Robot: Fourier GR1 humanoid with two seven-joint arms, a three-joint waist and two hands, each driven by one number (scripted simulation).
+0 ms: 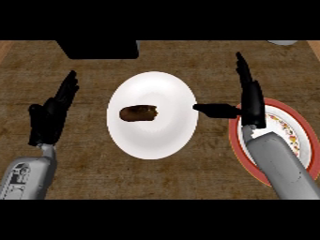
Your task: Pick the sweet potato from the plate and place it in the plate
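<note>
Brown and lying crosswise, the sweet potato (139, 113) sat mid white plate (163, 84), just left of my empty, straight-fingered right hand (250, 101), thumb aimed its way, nearer than my left.

A black block (97, 49) sits at the wooden counter's (86, 173) far edge, a pale object (283, 42) at top right.

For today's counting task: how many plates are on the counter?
2. A white plate at the centre holds the sweet potato; a red-rimmed plate lies at the right, partly hidden under the right forearm.
</note>
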